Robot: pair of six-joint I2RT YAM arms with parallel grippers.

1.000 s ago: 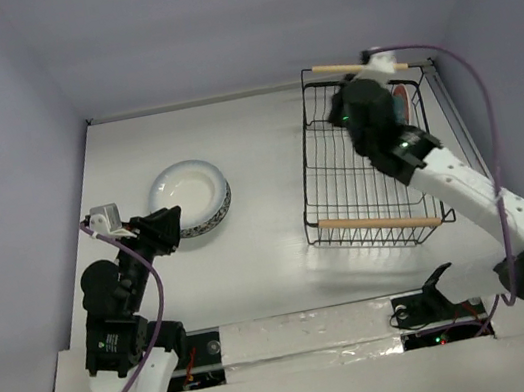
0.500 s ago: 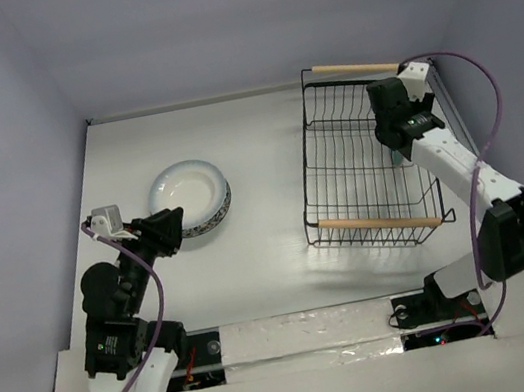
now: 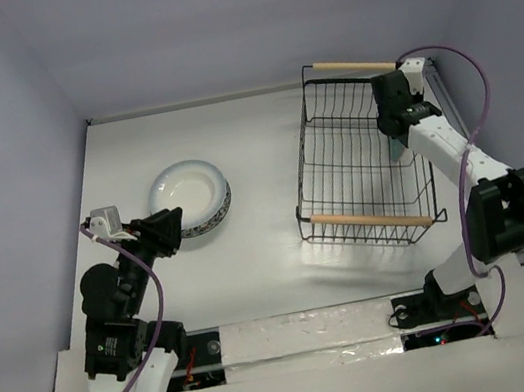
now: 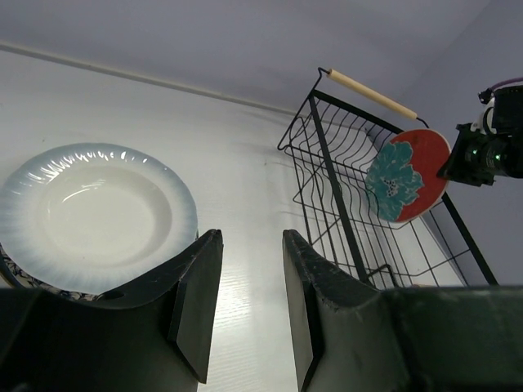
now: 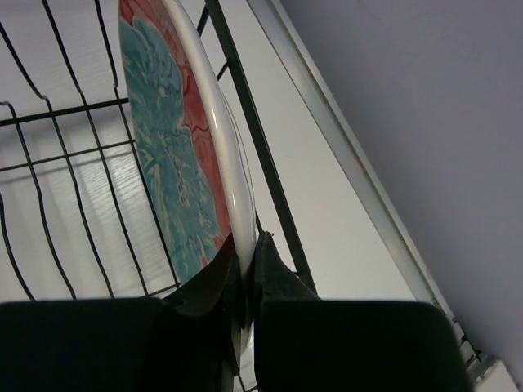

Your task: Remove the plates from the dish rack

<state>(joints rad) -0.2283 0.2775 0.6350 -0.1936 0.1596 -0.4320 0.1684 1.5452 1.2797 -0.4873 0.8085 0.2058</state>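
Observation:
The black wire dish rack point(image 3: 350, 175) with two wooden rod handles stands at the right. One plate is in it, red with teal flowers point(image 5: 167, 155), standing on edge at the rack's right side; it also shows in the left wrist view point(image 4: 407, 175). My right gripper point(image 5: 248, 253) is shut on that plate's rim, and from above it point(image 3: 395, 132) sits inside the rack. A stack of plates point(image 3: 191, 196) lies at the left, with a pale, bluish-rimmed plate point(image 4: 94, 212) on top. My left gripper point(image 4: 249, 245) is open and empty just in front of the stack.
The rack's right wall wires point(image 5: 253, 139) run close beside the held plate. The table's right edge rail point(image 5: 343, 139) and the side wall lie just beyond. The right arm's purple cable point(image 3: 470, 78) loops over the rack's far right corner.
My right arm has drawn back from the rack's far end to its right side, gripping the red plate. The rack has shifted a little to the left. The left arm has not moved.

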